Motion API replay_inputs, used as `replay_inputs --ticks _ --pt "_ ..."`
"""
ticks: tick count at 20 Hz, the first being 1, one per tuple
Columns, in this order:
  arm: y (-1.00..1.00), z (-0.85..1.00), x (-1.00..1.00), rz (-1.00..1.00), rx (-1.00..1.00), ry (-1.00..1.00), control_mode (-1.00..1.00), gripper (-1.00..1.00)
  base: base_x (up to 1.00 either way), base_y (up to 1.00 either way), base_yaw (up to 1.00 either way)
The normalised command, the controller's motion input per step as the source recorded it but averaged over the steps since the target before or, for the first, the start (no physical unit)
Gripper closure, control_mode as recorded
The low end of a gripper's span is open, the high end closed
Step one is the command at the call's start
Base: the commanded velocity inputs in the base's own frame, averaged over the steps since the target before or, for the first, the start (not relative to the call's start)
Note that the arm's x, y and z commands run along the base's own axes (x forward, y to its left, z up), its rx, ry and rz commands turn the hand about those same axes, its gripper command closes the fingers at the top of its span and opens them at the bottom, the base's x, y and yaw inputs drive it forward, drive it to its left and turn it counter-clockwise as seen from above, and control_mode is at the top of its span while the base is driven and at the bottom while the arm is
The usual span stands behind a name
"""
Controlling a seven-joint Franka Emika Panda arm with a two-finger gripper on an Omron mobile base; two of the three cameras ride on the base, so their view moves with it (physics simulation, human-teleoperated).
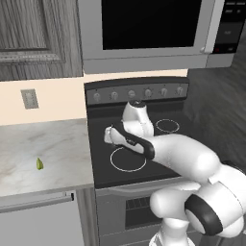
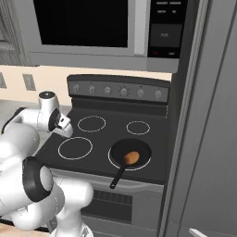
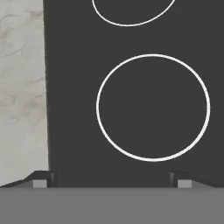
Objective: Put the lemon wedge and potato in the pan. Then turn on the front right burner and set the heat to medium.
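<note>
The lemon wedge (image 1: 40, 164), tiny and yellow-green, lies on the marble counter (image 1: 43, 144) left of the stove. On the cooktop's front right sits the black pan (image 2: 139, 149), its handle (image 2: 117, 177) pointing toward the front edge, and the orange-brown potato (image 2: 132, 158) rests inside it. The front right burner (image 2: 109, 160) is mostly hidden under the pan, with a sliver of white outline showing and no red glow. My gripper (image 1: 108, 136) (image 2: 65, 127) (image 3: 109, 181) hangs open and empty over the cooktop's left side, near the front left ring (image 3: 153, 107).
A row of knobs (image 2: 123, 91) runs along the stove's back panel. A microwave (image 1: 144, 29) hangs above the stove. A tall grey refrigerator (image 2: 208, 115) stands right of the stove. My arm (image 1: 182, 153) spans the cooktop's right half in the left base view.
</note>
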Motion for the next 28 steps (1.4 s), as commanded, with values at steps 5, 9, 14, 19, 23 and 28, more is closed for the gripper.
replay_inputs --ticks 5,9,14,19,23,28 --pt "1.00 0.08 0.20 0.18 -0.01 0.08 -1.00 -1.00 0.00 0.00 0.00" --pt "0.96 0.02 0.08 0.10 -0.04 0.06 -1.00 -1.00 0.00 0.00 0.00" --pt "0.99 0.01 0.19 0.03 -0.15 0.14 -1.00 -1.00 0.00 0.00 0.00" --pt "1.00 0.00 0.16 0.00 -0.20 0.00 -1.00 -1.00 0.00 0.00 0.00" --pt "0.88 0.16 0.09 0.00 -0.26 -0.01 -1.00 -1.00 0.00 0.00 0.00" --pt "0.79 0.00 0.05 0.00 -0.13 0.00 -1.00 -1.00 0.00 0.00 0.00"
